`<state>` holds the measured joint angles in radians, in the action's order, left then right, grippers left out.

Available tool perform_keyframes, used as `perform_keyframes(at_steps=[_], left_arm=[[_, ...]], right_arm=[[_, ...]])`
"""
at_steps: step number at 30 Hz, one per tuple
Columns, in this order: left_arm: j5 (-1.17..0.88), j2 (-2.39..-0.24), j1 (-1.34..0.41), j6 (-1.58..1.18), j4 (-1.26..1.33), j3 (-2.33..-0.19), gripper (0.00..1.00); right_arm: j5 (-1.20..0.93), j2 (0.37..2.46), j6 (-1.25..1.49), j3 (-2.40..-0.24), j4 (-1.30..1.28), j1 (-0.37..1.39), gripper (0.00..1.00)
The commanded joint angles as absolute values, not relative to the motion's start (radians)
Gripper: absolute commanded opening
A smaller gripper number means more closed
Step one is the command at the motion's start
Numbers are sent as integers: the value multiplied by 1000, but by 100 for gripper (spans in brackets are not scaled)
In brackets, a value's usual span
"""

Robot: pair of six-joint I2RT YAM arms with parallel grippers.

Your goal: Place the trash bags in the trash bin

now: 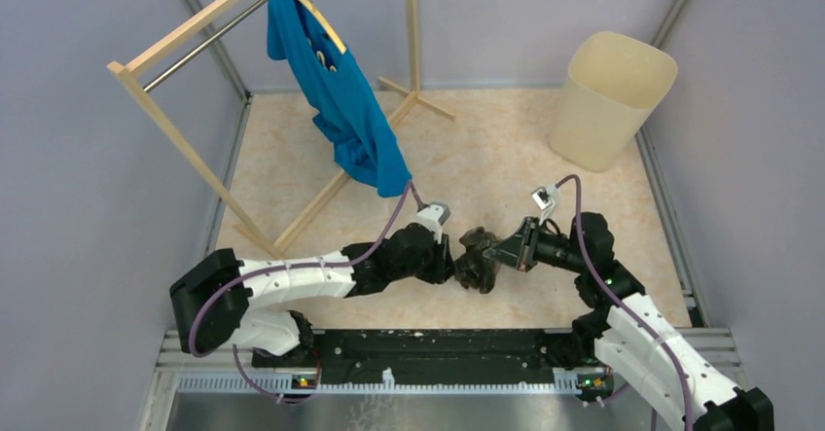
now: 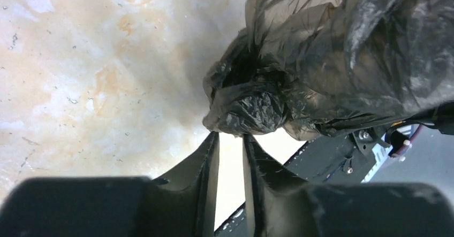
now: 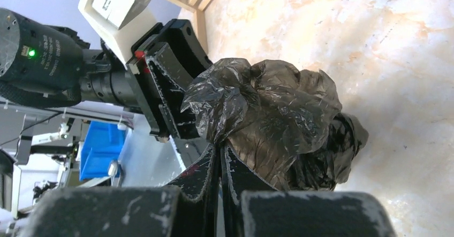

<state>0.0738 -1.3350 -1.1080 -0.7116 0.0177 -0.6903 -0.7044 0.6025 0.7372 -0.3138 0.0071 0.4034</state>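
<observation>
Top external view: counter [image 1: 486,168], marbled beige, walled on three sides. Trash bag [image 1: 477,261], dark, glossy and crumpled, hangs from the right pincer between the two arms. Left pincer [image 1: 453,262] meets it from the left, right pincer [image 1: 498,253] from the right. Trash bin [image 1: 593,120], cream, stands upright at the far right corner, well apart from the bag. Wooden clothes rack [image 1: 185,149] stands far left, with a blue shirt [image 1: 340,110] hung on it. Left wrist view: the left pincer's fingers [image 2: 211,157] stand a narrow gap apart, their tips touching a bunched knot of the bag; whether they pinch it cannot be told. The rest of the bag billows up and right over the counter. Right wrist view: the right pincer is closed, its fingertips [image 3: 210,159] clamped on a fold of the bag, and the left pincer sits against the bag's far side.
</observation>
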Motion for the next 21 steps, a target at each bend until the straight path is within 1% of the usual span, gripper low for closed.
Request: perform_keyframes(at_steps=[1,3,4,6,8,11,14,16,17,18,19,21], left_arm=[[121,-1301,-1108,-726,119,-645,20],[109,-1277,-1104,-710,125,-627,4],[106,-1264,-1103,-700,118,-621,0],[111,-1235,-1096,-685,77,-619,0],[116,-1202,-1091,-666,55,-611,0],[108,-1140,-1090,-649,39,-593,0],[103,-1052,-1089,-666,25,-565,0],[54,-992,-1089,-666,56,-525,0],[29,-969,-1089,-667,88,-501,4],[13,-956,-1088,-693,109,-482,13],[7,-945,-1088,-729,121,-466,23],[-51,-924,-1086,-787,199,-419,46]], right_arm=[[-596,597,704,-360,-69,408,0],[-521,609,690,-389,-134,408,0],[-493,616,679,-404,-159,407,0],[-414,618,652,-436,-236,407,0],[-370,604,642,-446,-253,407,0],[-381,579,662,-434,-221,407,0],[-369,566,665,-437,-244,406,0],[-402,561,668,-433,-233,407,0],[-435,561,687,-420,-209,407,0],[-477,566,712,-409,-170,407,0],[-530,574,740,-397,-125,407,0],[-606,588,781,-394,-58,408,0]])
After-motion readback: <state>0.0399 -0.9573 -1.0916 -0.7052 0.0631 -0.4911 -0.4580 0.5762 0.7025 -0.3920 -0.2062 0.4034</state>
